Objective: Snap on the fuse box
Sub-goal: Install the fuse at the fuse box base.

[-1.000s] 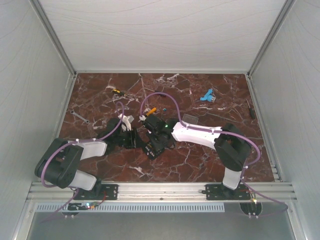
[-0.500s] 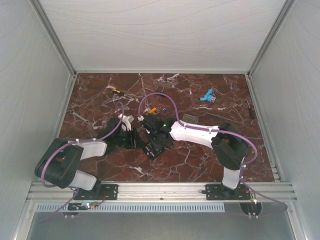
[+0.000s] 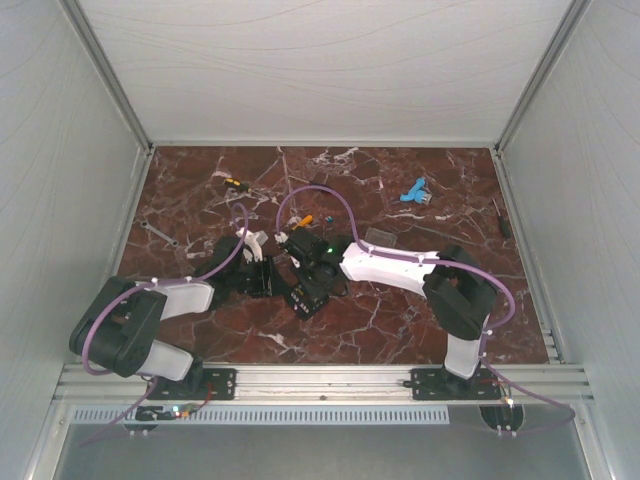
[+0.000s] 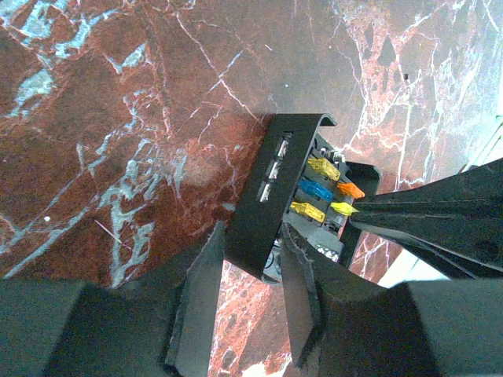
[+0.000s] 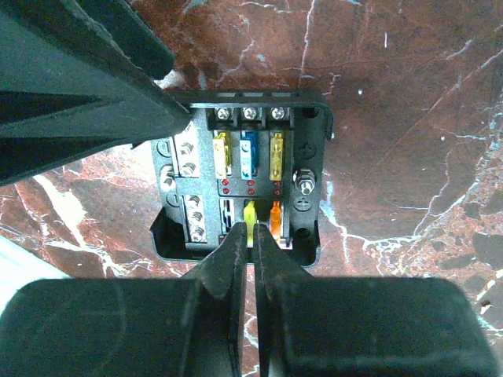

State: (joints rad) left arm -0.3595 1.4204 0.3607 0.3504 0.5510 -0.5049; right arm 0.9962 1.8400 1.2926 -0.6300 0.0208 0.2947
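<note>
The fuse box [image 3: 304,297] is a small black open box between the two grippers, tilted off the marble floor. In the right wrist view the fuse box [image 5: 310,149] shows yellow, blue and orange fuses in rows. My left gripper [image 4: 253,232] is shut on the box's side wall [image 4: 271,188] and holds it up. My right gripper [image 5: 253,232] is shut on a yellow fuse [image 5: 250,210] standing in the near row beside an orange fuse [image 5: 275,216]. From above, the left gripper [image 3: 262,278] is left of the box and the right gripper [image 3: 310,283] is over it.
A clear square lid [image 3: 379,238] lies behind the right forearm. A blue part [image 3: 413,192] lies at the back right, a screwdriver [image 3: 235,184] at the back left, a wrench [image 3: 160,235] at the left edge and a dark tool [image 3: 500,218] at the right edge.
My right arm's elbow has shifted slightly left. Both grippers and the fuse box stay in nearly the same place.
</note>
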